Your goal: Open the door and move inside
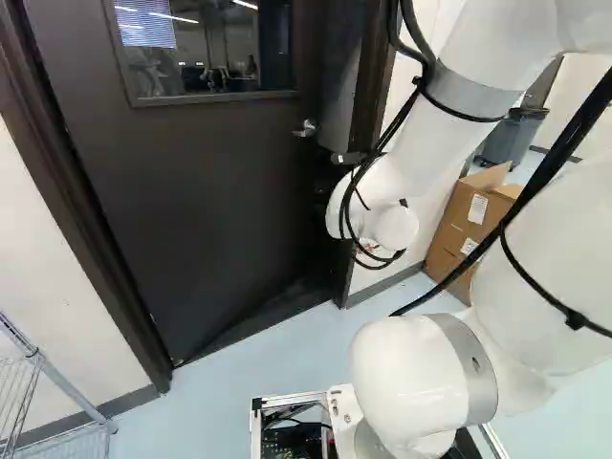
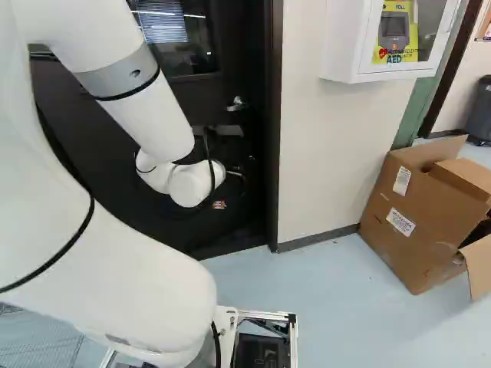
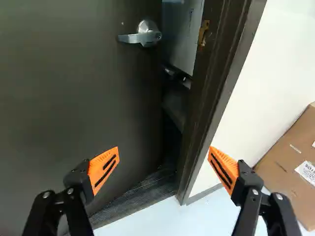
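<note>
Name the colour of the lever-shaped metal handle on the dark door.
The handle is silver; the wrist view shows it best.

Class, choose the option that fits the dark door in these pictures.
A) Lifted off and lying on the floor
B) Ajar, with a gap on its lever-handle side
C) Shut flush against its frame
B: in the wrist view, a gap runs between the door's edge beside the lever handle and the frame, whose strike plate is exposed.

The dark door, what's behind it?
Past the edge of the door, a grey panel and a dark bar show. The door hides the rest; its window may only be reflecting.
</note>
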